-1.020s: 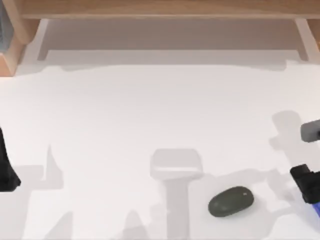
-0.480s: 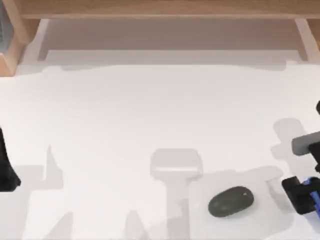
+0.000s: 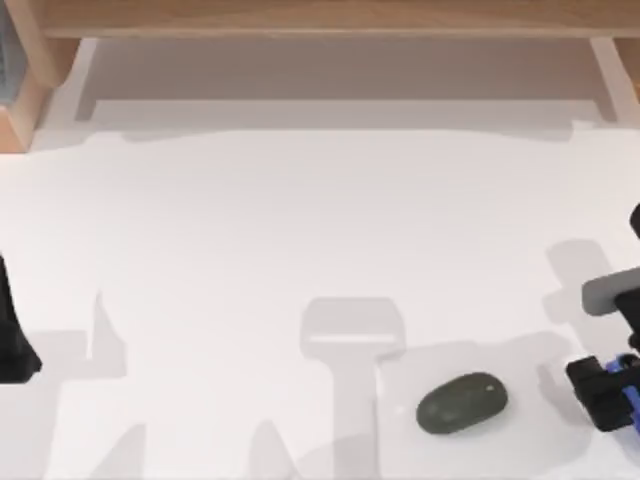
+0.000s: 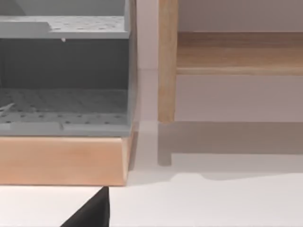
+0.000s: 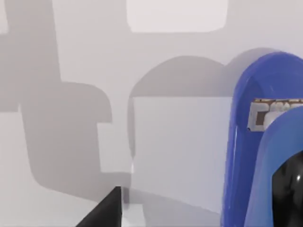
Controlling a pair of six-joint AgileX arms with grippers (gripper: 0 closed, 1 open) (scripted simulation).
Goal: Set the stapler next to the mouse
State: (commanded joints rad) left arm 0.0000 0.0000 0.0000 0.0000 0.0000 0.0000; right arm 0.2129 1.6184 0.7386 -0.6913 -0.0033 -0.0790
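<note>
The dark grey-green mouse (image 3: 461,403) lies on the white table near the front, right of centre. The blue stapler (image 3: 628,392) is at the table's right edge, well to the right of the mouse and apart from it. My right gripper (image 3: 603,388) hangs over the stapler's end nearer the mouse. In the right wrist view the stapler (image 5: 258,142) looms close, its metal staple channel showing. One black fingertip (image 5: 108,210) stands off from it with bare table between, so the gripper is open. My left gripper (image 3: 12,345) is parked at the left edge.
A wooden shelf frame (image 3: 320,20) runs along the back of the table. In the left wrist view a grey perforated rack (image 4: 64,75) sits on a wooden base (image 4: 61,161) at the back left corner. Arm shadows fall on the table (image 3: 300,220).
My right gripper has come down and to the left over the stapler's end, then almost stopped in the last half second. The mouse and the left arm have stayed put.
</note>
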